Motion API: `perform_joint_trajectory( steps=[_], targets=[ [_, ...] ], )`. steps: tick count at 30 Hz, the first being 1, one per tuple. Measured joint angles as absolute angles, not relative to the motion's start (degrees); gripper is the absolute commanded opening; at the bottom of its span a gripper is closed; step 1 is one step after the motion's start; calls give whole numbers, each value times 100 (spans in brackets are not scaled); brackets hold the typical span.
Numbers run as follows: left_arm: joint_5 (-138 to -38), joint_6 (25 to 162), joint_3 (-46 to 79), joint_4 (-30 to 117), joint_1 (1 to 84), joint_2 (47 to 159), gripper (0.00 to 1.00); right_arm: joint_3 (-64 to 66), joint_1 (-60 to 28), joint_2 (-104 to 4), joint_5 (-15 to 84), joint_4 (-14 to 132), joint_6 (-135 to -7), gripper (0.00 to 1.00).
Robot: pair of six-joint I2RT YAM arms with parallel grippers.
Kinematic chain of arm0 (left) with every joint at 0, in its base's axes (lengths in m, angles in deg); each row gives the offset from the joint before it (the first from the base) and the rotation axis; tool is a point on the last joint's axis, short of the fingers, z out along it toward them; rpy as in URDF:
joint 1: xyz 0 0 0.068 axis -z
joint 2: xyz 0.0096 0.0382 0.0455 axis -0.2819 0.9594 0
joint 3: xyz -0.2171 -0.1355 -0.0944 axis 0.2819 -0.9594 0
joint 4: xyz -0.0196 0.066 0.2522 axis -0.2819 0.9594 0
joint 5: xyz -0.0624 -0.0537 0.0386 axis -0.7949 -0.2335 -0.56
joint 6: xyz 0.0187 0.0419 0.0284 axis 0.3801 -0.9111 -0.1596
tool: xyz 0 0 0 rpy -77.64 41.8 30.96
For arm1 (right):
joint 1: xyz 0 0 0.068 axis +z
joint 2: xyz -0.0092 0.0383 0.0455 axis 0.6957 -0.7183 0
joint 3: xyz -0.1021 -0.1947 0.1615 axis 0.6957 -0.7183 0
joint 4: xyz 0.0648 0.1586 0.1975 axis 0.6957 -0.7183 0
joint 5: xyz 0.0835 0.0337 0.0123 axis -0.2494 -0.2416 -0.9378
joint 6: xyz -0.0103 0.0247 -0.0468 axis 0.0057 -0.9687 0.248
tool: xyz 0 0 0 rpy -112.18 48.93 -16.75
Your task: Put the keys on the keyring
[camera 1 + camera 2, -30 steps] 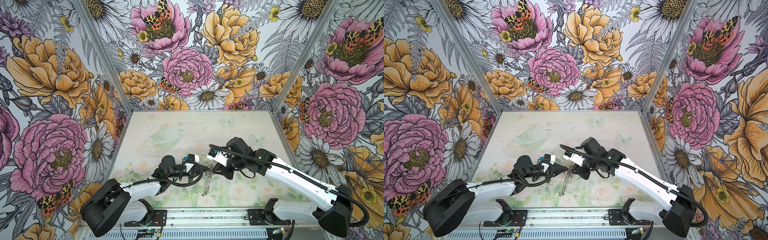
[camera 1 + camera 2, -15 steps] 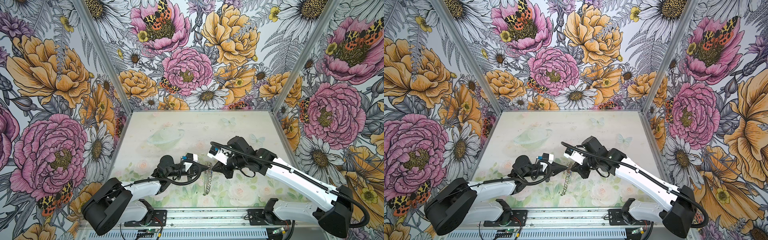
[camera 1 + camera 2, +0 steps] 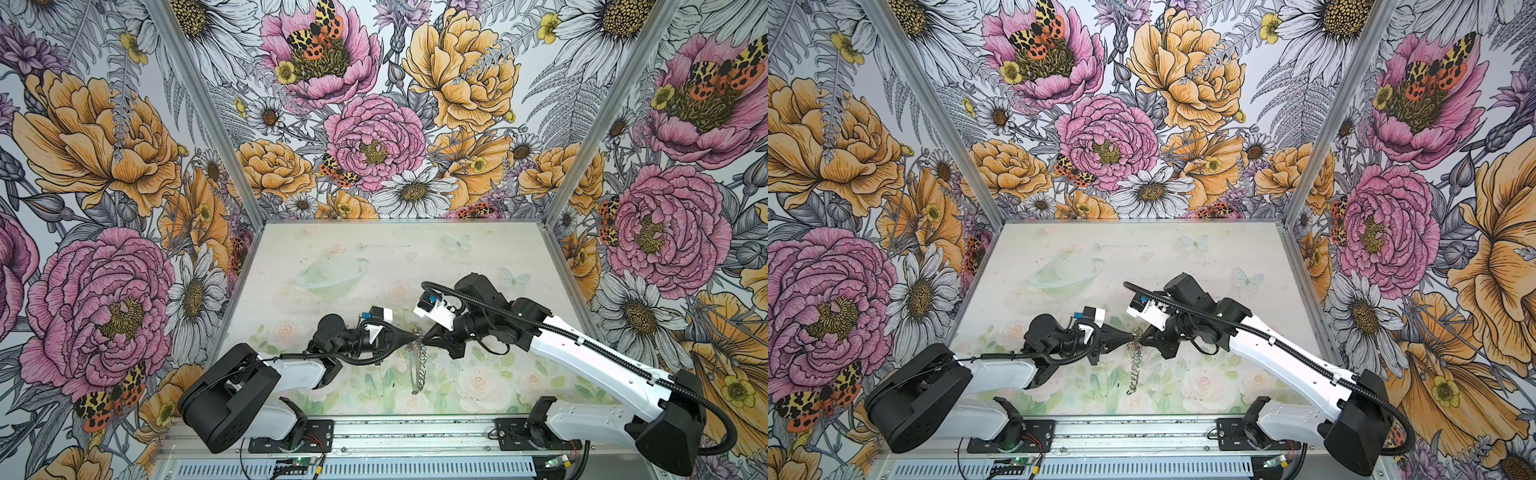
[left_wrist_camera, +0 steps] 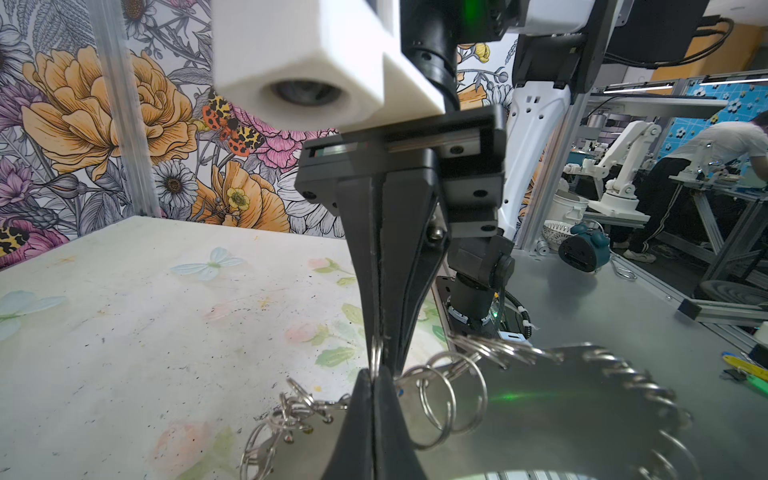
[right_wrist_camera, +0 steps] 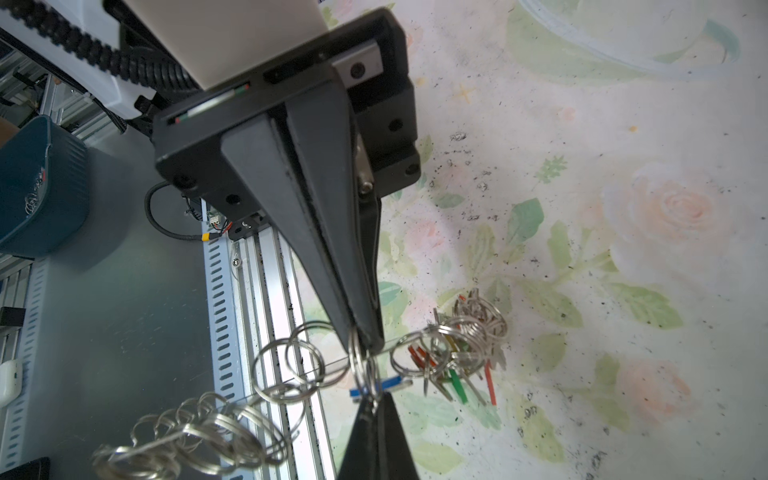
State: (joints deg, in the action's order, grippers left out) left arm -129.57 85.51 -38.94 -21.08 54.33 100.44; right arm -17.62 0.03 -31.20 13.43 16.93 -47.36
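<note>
Left claw [image 4: 374, 378] clamped on keyring [image 3: 420, 365] rim; right claw [image 5: 365, 338] pinched on a silver loop [image 5: 354, 356] there. Loop could slip from the thin tips if pulled sideways.

No readable text, label, brand, number or sign found in any view. Small pale and red marks noted on dark blue bin [image 5: 41, 187] in right wrist view, too blurred to be read.
</note>
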Motion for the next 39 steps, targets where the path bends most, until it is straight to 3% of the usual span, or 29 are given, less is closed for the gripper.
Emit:
perform_joint_trajectory(
  steps=[21, 31, 39],
  targets=[
    [-13073, 8765, -3894, -2853, 5398, 10208, 0, -1943, -95, -2976, 1549, 1947, -4957, 24],
    [-13090, 8765, -3894, -2871, 5393, 10208, 0, -2297, -80, -1912, 1649, 2242, -4745, 23],
    [-13176, 8784, -3894, -2873, 5396, 10208, 0, -2374, 342, -2030, 1896, 2705, -4518, 20]
  ],
)
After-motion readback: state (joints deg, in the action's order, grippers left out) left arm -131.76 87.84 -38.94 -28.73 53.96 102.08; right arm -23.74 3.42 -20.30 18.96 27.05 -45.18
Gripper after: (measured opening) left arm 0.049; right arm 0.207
